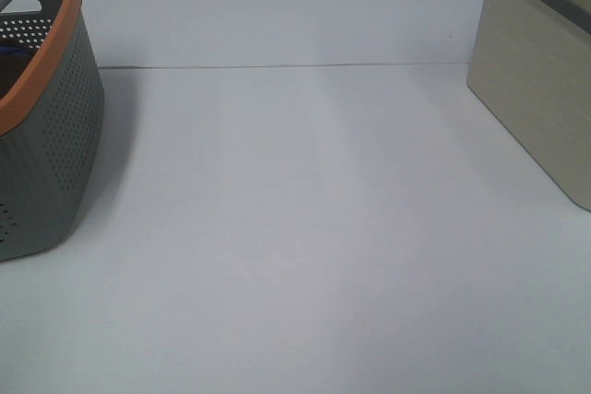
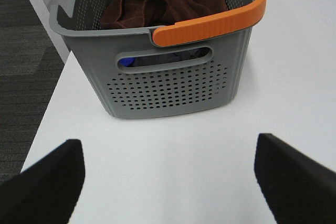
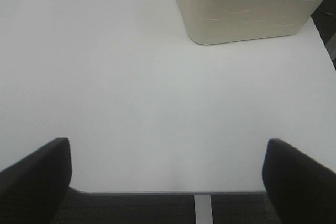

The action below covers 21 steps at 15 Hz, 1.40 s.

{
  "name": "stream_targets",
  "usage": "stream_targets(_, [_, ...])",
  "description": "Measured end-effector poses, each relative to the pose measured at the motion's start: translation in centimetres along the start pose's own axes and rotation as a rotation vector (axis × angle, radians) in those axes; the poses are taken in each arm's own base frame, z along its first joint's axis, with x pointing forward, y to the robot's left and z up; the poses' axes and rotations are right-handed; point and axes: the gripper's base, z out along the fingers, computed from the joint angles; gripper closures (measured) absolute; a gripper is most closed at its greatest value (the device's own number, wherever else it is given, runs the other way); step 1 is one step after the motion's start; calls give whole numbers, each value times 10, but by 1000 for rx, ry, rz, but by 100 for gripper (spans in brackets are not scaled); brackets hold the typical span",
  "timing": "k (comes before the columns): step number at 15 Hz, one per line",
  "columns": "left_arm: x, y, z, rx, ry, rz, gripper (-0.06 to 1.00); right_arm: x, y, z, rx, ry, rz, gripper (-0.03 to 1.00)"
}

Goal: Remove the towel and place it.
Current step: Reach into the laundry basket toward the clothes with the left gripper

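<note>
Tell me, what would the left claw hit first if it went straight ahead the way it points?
The left claw would probably meet the perforated end wall of the grey basket first; the table between looks free. The brown towel lies inside, behind that wall.

A plain white table (image 1: 305,228) fills the scene, crossed by a thin seam (image 1: 277,66) toward its far side. Dark grey carpeted floor (image 2: 21,51) lies beside its edge.

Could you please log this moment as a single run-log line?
stage: not started | towel: in grey basket | left gripper: open, empty, facing basket | right gripper: open, empty, near beige bin
</note>
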Motion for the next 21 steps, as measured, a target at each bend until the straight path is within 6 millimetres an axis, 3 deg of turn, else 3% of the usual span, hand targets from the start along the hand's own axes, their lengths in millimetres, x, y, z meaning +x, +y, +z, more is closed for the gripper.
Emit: stream_targets(21, [0, 0, 0, 0, 0, 0, 11, 0, 0, 0, 0, 0, 0, 10])
